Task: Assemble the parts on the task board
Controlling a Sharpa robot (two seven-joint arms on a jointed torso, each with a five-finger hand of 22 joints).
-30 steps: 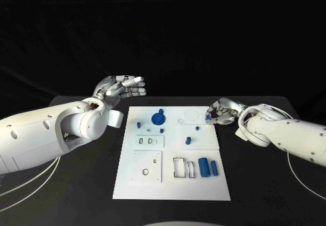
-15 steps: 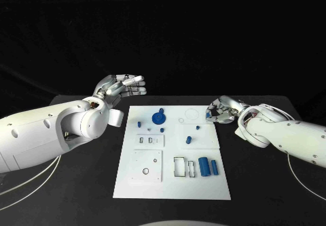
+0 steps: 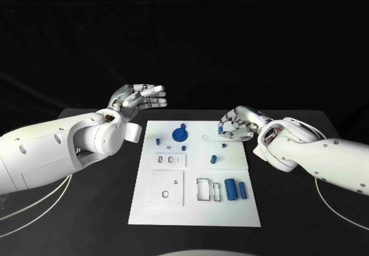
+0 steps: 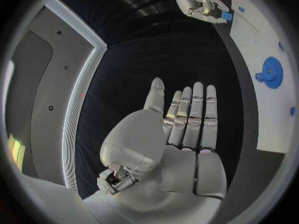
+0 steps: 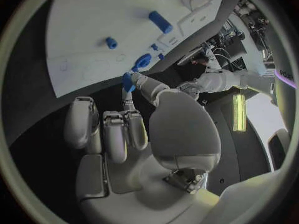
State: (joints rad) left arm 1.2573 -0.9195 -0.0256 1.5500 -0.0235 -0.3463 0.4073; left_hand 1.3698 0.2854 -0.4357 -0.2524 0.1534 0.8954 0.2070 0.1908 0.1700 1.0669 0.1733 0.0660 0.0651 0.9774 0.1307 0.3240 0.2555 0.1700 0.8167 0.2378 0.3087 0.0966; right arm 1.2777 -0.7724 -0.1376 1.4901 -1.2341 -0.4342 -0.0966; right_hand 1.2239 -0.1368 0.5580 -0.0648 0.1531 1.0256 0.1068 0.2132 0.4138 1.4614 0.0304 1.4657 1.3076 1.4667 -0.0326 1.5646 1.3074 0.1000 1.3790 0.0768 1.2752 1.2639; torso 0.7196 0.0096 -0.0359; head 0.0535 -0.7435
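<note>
On black table (image 3: 92,213), white task board (image 3: 196,213), dark room, fingers (image 5: 128,80) maybe pinching blue pt.

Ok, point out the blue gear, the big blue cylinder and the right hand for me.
blue gear (image 3: 180,133), head view, middle of its round face.
big blue cylinder (image 3: 230,190), head view, middle of its side.
right hand (image 3: 234,127), head view, on the curled fingers above the board's far right part.

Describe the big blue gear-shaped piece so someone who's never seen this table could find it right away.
Start at the white task board in the middle of the black table, and go to its far end, the end away from the robot. On the left half there lies the blue gear, a flat round disc with a knob beside it. It is the widest blue piece; its neighbours are tiny pegs.
</note>
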